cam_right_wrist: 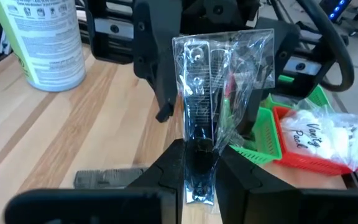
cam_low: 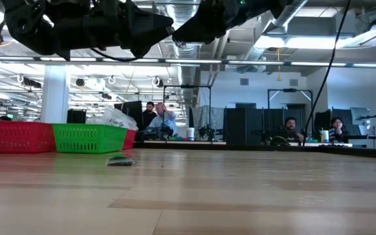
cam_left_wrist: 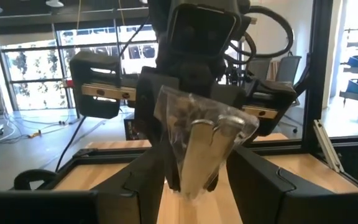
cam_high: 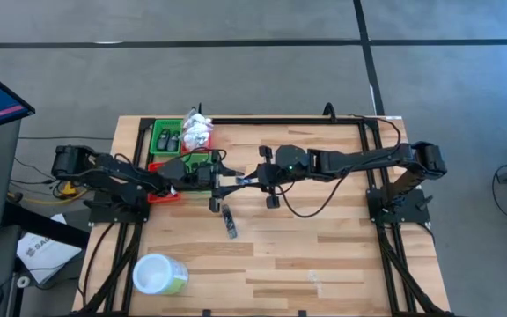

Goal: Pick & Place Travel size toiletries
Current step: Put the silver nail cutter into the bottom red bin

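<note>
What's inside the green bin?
From above, the green bin holds two dark mini bottles. White packets are heaped at its edge beside them. Whatever lies under that heap, or deeper in the bin, is covered.

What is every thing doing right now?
Clear-wrapped packet: up off the table, in the right gripper.
Right gripper: jaws shut on the packet.
Left gripper: at the packet's other end.
Dark comb: lying flat on the table.
Green tub: upright, white lid on.
Green bin: holding dark bottles.
</note>
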Available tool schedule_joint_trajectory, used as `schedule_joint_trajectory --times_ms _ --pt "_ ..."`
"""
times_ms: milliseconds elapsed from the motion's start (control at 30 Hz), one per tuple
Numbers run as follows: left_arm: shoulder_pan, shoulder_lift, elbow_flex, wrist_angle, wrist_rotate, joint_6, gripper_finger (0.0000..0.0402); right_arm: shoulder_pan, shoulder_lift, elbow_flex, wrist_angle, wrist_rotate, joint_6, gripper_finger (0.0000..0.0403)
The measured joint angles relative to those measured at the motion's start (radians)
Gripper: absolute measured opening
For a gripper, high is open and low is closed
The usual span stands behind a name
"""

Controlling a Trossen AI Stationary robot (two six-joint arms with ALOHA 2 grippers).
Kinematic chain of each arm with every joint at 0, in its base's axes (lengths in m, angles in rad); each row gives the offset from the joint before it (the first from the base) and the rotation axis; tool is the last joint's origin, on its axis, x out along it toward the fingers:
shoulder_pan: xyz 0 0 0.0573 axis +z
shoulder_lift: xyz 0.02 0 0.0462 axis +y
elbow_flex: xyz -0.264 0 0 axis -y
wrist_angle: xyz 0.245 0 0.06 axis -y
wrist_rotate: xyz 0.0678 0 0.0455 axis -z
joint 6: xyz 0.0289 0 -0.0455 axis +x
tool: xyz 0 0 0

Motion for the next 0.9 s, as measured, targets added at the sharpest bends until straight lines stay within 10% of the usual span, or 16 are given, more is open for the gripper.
schedule_joint_trajectory --times_ms 900 --pt "0.0 0.0 -0.001 0.032 -0.036 0.005 0.0069 -0.001 0.026 0.0 0.044 -0.018 0.025 0.0105"
